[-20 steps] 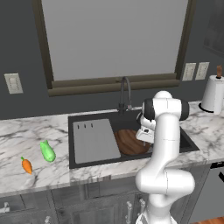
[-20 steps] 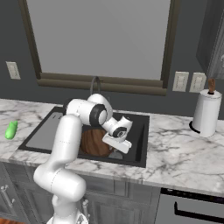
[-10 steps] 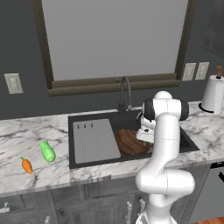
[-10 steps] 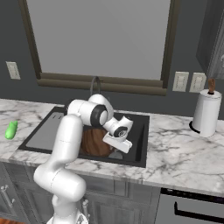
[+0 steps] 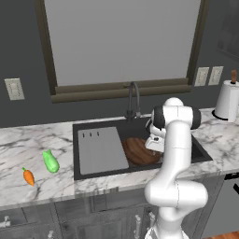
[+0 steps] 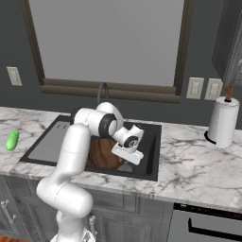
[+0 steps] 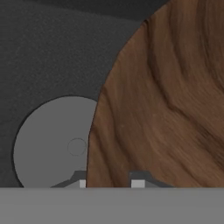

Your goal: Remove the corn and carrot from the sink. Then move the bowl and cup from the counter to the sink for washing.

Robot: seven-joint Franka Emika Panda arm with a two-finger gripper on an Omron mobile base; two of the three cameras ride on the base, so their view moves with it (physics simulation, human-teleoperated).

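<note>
Little differs from the earlier pictures to now. The gripper, low in the sink at the rim of the bowl, has let its 2 fingers part slightly — the hand view shows them astride the wooden edge, beside the round drain. Whether they press the rim or stand just off it cannot be told. The arm itself has shifted slightly to the right.
</note>
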